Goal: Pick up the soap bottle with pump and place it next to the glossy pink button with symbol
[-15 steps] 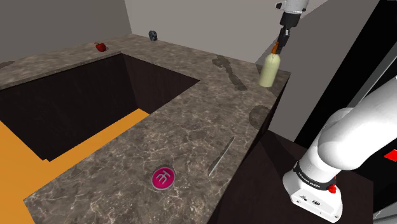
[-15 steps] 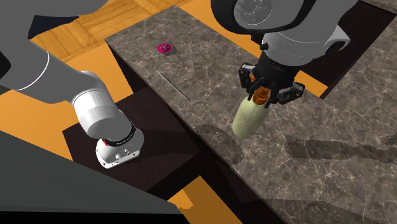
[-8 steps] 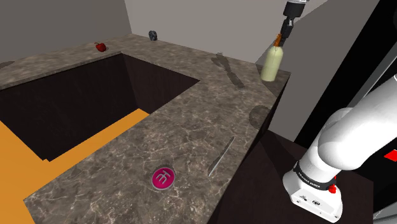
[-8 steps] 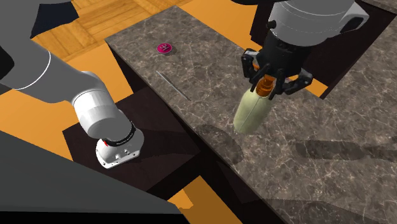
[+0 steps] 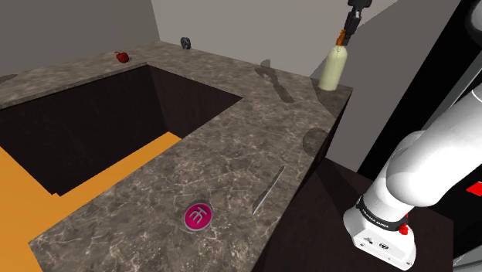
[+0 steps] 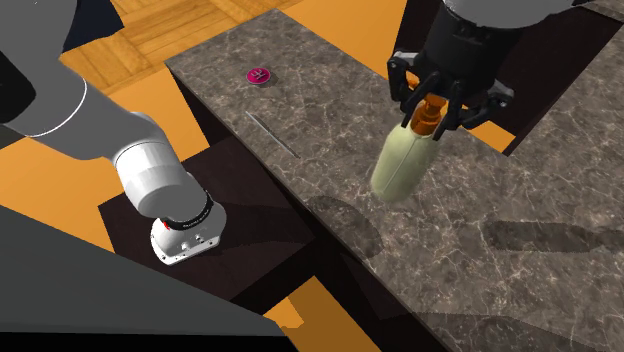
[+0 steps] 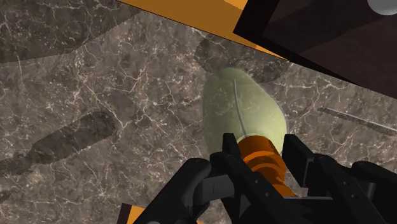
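On the shoulder view's left the pink button [image 5: 198,216] is lying on the desk [image 5: 232,147]. Well apart, rightward, the pale bottle [image 5: 333,67] is hanging above the desk, the tool [image 5: 342,35] pinching its orange neck [image 7: 261,156]. The bottle is likely light, rigid and slick, so that neck is giving the surest hold.

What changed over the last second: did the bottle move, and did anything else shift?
The gripper, shut on the bottle's orange pump throughout, rose and carried the bottle upward, away from the counter, drifting slightly toward the shoulder view's right. The pink button, the thin grey rod near it and the small red thing at the far corner stayed put.
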`<state>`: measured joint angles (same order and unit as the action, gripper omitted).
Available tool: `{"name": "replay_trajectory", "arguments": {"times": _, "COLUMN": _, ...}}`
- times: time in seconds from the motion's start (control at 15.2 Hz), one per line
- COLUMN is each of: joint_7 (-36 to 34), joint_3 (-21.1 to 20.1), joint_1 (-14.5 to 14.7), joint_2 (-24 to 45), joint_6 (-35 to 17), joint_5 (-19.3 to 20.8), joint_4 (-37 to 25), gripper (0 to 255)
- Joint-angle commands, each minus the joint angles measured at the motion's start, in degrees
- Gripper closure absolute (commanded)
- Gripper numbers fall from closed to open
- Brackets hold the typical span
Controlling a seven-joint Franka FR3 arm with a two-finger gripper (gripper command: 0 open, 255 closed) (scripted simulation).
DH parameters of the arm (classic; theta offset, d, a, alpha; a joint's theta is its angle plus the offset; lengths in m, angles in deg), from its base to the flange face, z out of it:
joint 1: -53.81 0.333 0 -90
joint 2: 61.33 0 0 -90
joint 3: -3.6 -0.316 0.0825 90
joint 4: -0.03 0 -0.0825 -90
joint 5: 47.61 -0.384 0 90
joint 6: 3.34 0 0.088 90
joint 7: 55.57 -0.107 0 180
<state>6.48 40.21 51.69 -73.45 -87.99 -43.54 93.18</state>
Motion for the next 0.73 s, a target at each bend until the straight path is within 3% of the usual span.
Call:
{"name": "replay_trajectory", "arguments": {"times": 0.0, "joint_7": 0.3, "joint_3": 0.2, "joint_1": 0.1, "joint_2": 0.9, "joint_6": 1.8, "joint_5": -0.5, "joint_4": -2.6, "gripper": 255}}
{"name": "replay_trajectory", "arguments": {"times": 0.46, "joint_7": 1.6, "joint_3": 1.4, "joint_1": 0.1, "joint_2": 4.3, "joint_6": 7.3, "joint_5": -2.4, "joint_4": -10.8, "gripper": 255}}
{"name": "replay_trajectory", "arguments": {"times": 0.66, "joint_7": -4.4, "joint_3": -3.0, "joint_1": 1.7, "joint_2": -0.7, "joint_6": 5.1, "joint_5": 0.0, "joint_4": -4.4, "gripper": 255}}
